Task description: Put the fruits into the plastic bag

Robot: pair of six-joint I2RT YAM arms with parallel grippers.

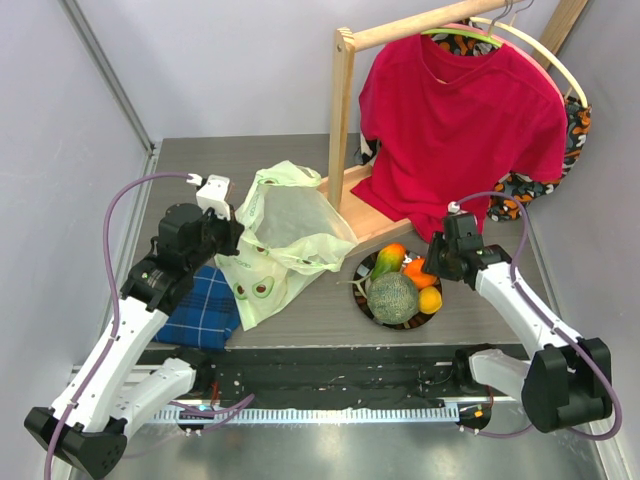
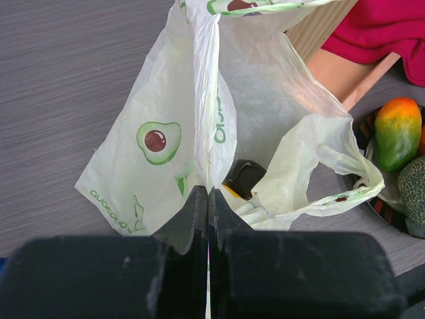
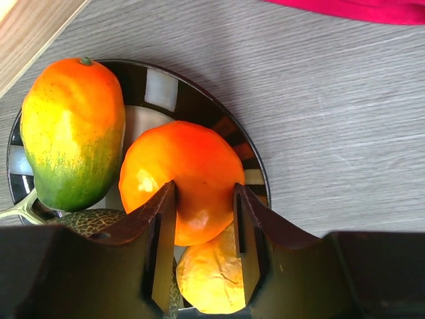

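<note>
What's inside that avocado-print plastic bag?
In the plastic bag, a dark piece shows at the mouth, something yellow beneath it. Folded plastic hides the rest of the inside.

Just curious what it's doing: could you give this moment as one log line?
left gripper: shut on plastic bag edge | right gripper: closed on orange on plate | melon, mango: on plate

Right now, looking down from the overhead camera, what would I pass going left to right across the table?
A blue plaid cloth → plastic bag → netted melon → small yellow-orange fruit.
</note>
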